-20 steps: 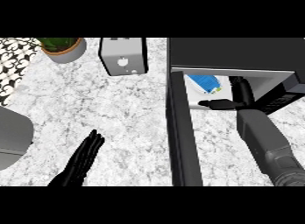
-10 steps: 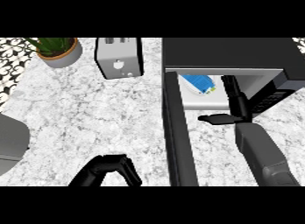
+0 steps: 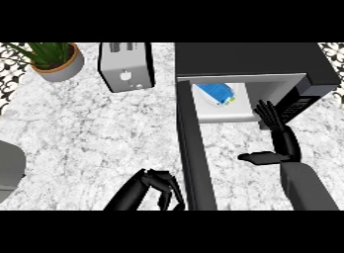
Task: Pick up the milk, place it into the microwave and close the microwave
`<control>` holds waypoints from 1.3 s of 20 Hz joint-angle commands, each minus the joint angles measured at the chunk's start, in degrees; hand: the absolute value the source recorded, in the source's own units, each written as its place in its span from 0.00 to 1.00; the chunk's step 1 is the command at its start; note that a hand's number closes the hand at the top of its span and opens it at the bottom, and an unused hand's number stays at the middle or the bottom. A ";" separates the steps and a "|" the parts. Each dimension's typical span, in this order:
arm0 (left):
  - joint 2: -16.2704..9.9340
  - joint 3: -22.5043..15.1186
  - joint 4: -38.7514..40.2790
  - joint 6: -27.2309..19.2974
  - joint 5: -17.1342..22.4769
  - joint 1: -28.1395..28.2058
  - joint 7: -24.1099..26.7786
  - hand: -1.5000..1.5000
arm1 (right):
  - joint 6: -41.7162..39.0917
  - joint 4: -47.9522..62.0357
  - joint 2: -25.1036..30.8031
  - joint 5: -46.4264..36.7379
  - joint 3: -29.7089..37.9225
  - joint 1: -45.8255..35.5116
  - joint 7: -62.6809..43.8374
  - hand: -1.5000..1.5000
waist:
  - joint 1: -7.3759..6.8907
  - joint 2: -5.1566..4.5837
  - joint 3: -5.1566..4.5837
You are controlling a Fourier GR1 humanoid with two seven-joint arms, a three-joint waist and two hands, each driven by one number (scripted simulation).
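Blue-and-white cardboard milk carton (image 3: 217,93) lies inside the cavity of the black box-shaped microwave (image 3: 248,58), on the pale cavity floor, toward the left rear; placement is judged done, closing remains. Right hand (image 3: 271,118) is at the cavity mouth, apart from the carton, fingers straight and released, holding nothing. Left hand (image 3: 154,190) sits low on the grey-veined white marble counter (image 3: 95,133), just left of the open black microwave door (image 3: 193,158), fingers curled inward and grasping nothing. Judgement: the carton is light, fairly stiff, smooth-sided and liable to tip; any correction is best taken across its flat sides. The door's outer face near its free lower edge is the sensible push point for the left hand. Open counter lies left of the door; the silver slotted toaster (image 3: 125,66) and potted green plant (image 3: 57,60) stand well clear. The right forearm crosses the door's closing path and must clear first.
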State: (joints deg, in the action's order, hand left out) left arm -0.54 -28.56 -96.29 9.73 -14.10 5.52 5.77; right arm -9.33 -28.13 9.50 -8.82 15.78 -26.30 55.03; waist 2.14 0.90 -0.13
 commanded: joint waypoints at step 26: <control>0.51 -30.31 27.34 -38.55 24.80 -30.71 1.92 1.00 | -20.44 -60.87 7.97 23.37 0.21 35.11 -23.30 0.00 | 5.65 -1.33 -0.27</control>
State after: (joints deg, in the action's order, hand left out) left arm -0.51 -57.80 -70.02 -23.53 6.32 -21.58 6.69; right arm -27.34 -84.25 16.87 11.71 16.17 7.25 33.84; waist 6.38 -0.26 -0.32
